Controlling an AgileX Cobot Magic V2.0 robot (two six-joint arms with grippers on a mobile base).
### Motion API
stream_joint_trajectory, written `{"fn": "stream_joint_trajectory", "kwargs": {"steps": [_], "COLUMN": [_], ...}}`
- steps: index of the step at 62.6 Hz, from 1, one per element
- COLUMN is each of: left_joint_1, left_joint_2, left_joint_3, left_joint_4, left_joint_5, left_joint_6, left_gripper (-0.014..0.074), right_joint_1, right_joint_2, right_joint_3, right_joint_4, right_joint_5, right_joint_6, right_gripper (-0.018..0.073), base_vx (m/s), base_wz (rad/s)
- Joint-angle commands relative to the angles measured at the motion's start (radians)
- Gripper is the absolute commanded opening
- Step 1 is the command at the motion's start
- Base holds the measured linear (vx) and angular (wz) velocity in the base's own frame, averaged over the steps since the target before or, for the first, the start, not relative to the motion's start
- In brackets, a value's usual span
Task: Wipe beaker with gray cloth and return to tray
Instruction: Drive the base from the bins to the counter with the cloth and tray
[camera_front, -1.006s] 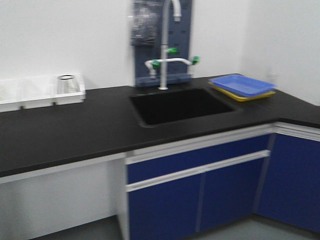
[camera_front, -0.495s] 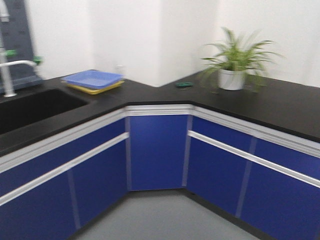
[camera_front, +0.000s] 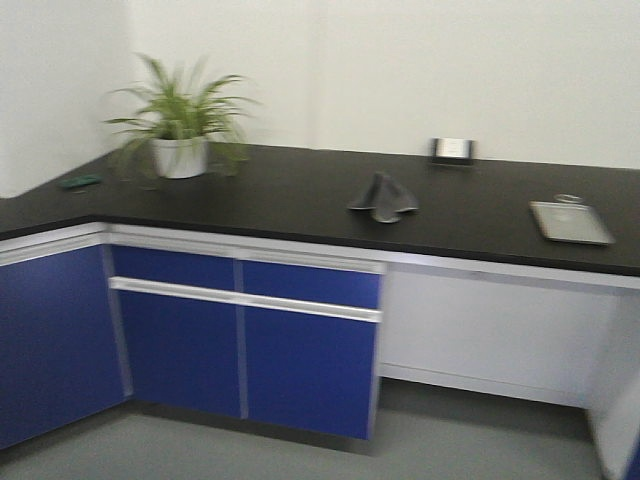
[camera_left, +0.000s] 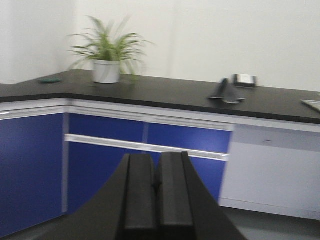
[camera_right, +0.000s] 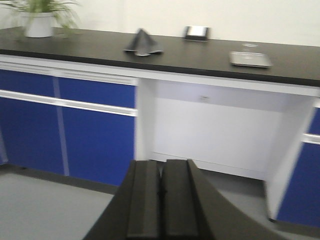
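Well, the left gripper (camera_left: 156, 200) and right gripper (camera_right: 161, 200) are both pinched closed, holding nothing; far ahead on the counter (camera_front: 280, 200) lies the gray cloth (camera_front: 382, 197), with the tray (camera_front: 570, 222) off to its right (its loop handle (camera_front: 568, 199) is a blurry ring just behind it); the right gripper looks nearer.

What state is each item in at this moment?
Dark gray soft cloth, bunched up on black countertop.
Flat silver metal tray, lying flat on countertop.
Small metal loop handle, at tray's far edge, blurred.
Left gripper, jaws shut, empty.
Right gripper, jaws shut, empty.
Blue cabinet doors, closed.
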Motion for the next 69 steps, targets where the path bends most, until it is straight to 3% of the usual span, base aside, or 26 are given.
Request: {"fn": "stream_joint_trajectory", "kwargs": {"steps": [1,38,69], "left_joint_1": [0.003,0.003,0.003], "left_joint_2": [-0.015,-0.015,-0.015], "left_joint_3": [0.028,0.028,0.028], "left_joint_4": [-0.009,-0.009,-0.009], "left_joint_5": [-0.080,-0.080,-0.080], "left_joint_6": [-0.005,-0.005,-0.005], "left_gripper": [-0.0006,-0.0006,-0.0006], "right_joint_1": [-0.006,-0.006,-0.006], "right_joint_2": [-0.005,-0.005,-0.005], "right_joint_3": [0.005,0.005,0.005], "right_joint_4": [-0.008,-0.008,-0.008], "right_joint_5": [-0.080,-0.080,-0.080], "right_joint_6": [-0.004,-0.004,-0.004], "right_gripper": [-0.0011,-0.0011,-0.0011], "base_vx": [0.07,0.16,0.30], "base_wz": [-0.79,-0.65,-0.14]}}
